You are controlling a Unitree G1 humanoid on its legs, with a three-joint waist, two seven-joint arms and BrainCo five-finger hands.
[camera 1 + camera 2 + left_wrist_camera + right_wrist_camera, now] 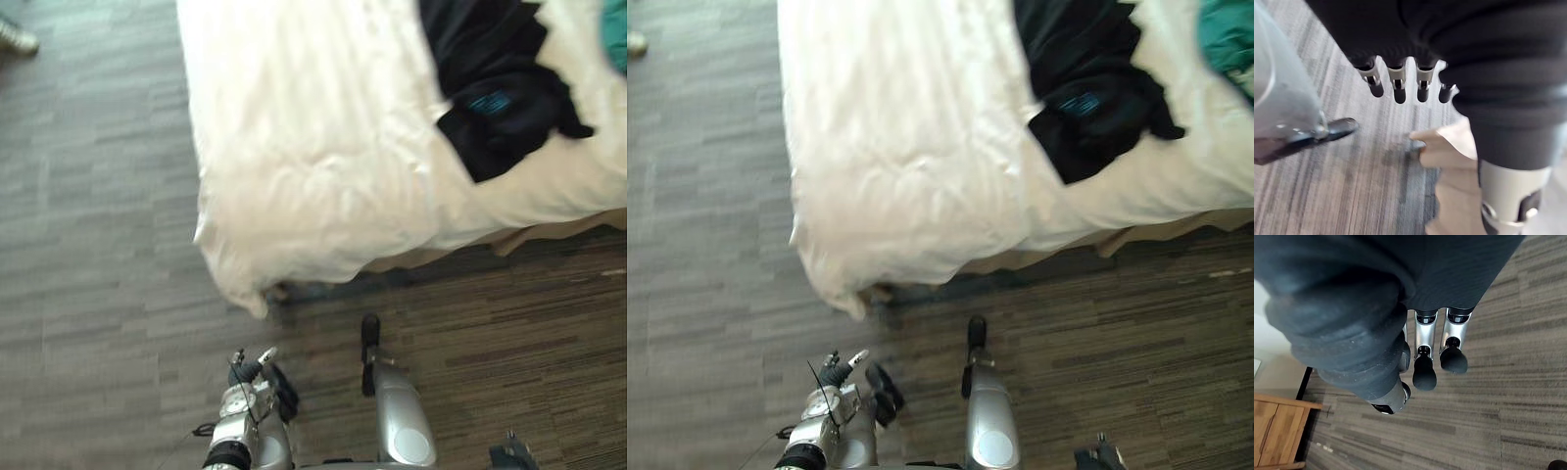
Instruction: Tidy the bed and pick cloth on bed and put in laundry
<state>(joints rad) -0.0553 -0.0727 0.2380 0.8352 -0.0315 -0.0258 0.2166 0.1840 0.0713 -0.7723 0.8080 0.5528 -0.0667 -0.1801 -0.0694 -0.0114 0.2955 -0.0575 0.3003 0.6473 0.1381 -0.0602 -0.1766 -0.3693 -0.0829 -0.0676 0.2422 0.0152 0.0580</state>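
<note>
The left robot hand (1422, 83) hangs low with its fingers straight and loose, holding nothing and touching nothing, the grey striped carpet floor (88, 245) under it. The right robot hand (1425, 352) is the same: fingers relaxed and pointing down at the carpet, empty, with a piece of wooden furniture (1273, 431) off to one side of it. Ahead of both hands is the near corner of the bed (323, 176), its white cover rumpled and drooping over the edge toward the floor. The black cloth (495, 88) lies crumpled on top of the bed, well away from that corner and toward the robot's right, and a bit of teal cloth (617, 34) shows just beyond it. By my reading the task is at its start, in the approach step: nothing has been picked up and the cover has not been smoothed. The next move calls for stepping closer and to the right along the bed's edge, because the black cloth looks out of reach from here. A hand then has to reach over the mattress and close on a bunched fold, not a flat part. Where the laundry stands I cannot tell.
</note>
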